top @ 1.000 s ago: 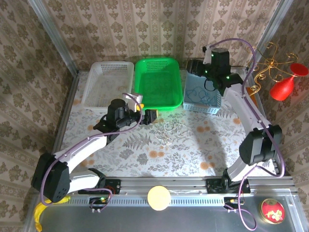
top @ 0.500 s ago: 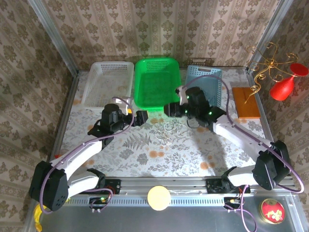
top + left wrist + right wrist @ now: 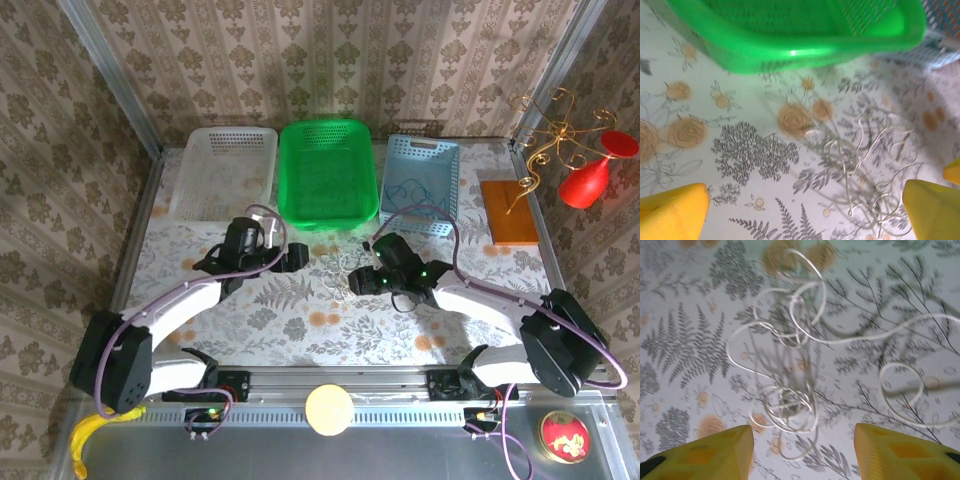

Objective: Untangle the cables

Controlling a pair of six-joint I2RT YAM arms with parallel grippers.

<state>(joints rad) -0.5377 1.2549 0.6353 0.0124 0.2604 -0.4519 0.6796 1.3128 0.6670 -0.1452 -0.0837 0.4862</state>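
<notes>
A tangle of pale cream cables point(image 3: 348, 272) lies in loose loops on the flowered table, between my two grippers. My left gripper point(image 3: 300, 257) stands open just to its left. In the left wrist view the cream cables point(image 3: 865, 170) lie ahead and to the right, between the yellow fingertips point(image 3: 671, 215), with nothing gripped by the left gripper point(image 3: 802, 217). My right gripper point(image 3: 361, 281) is open at the tangle's right side. In the right wrist view the knot of cables point(image 3: 788, 410) sits just ahead of the right gripper point(image 3: 802, 455). A blue cable point(image 3: 408, 193) lies in the blue basket point(image 3: 448, 190).
A white basket point(image 3: 222, 140) and a green basket point(image 3: 330, 130) stand at the back, the green basket point(image 3: 790, 50) close ahead of the left wrist. An orange board point(image 3: 508, 212), a gold wire stand and a red glass point(image 3: 588, 178) are at the far right.
My right arm has swung from above the blue basket down to the table, beside the cream tangle. My left gripper has shifted slightly toward the tangle.
</notes>
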